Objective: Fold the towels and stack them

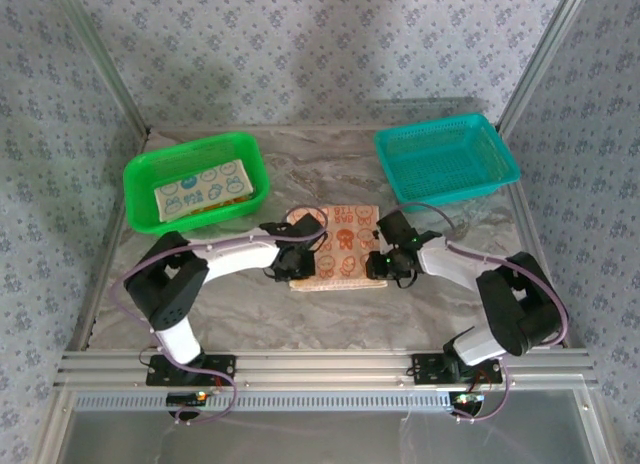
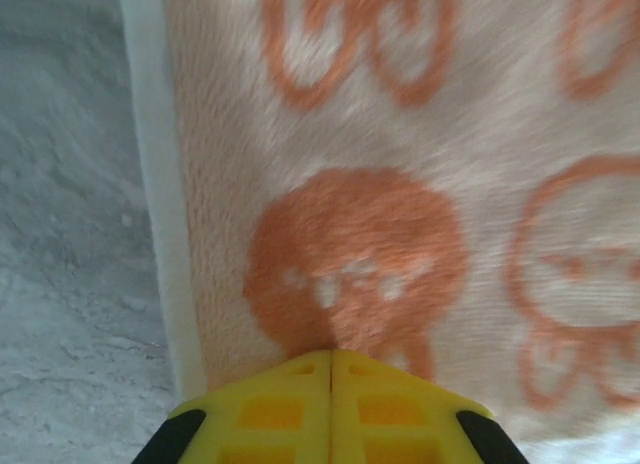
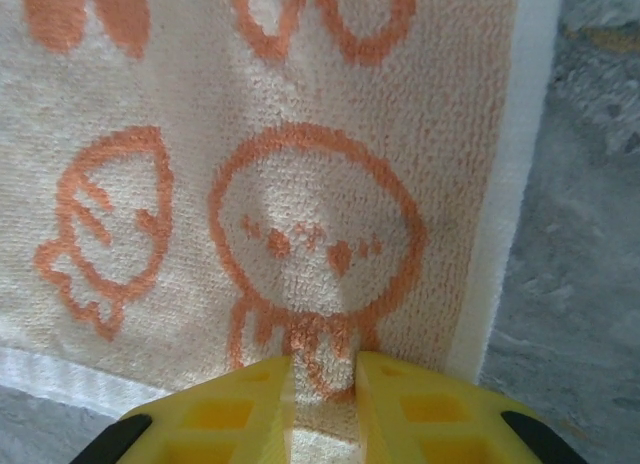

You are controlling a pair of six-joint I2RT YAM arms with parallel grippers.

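Fuzzy peach towel [image 2: 420, 114] just ahead of fingers, left gripper [image 2: 331, 369] pressed together, right gripper [image 3: 322, 372] pinching its soft fold

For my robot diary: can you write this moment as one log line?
peach towel on table | left pincer shut, towel's left side | right pincer pinching right side | bunny towel in green basket

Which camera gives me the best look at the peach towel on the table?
Top external: nearly the whole peach towel lies spread on the table there. The left wrist view gives a close-up of its white-hemmed side, the right wrist view a close-up of a hemmed corner.
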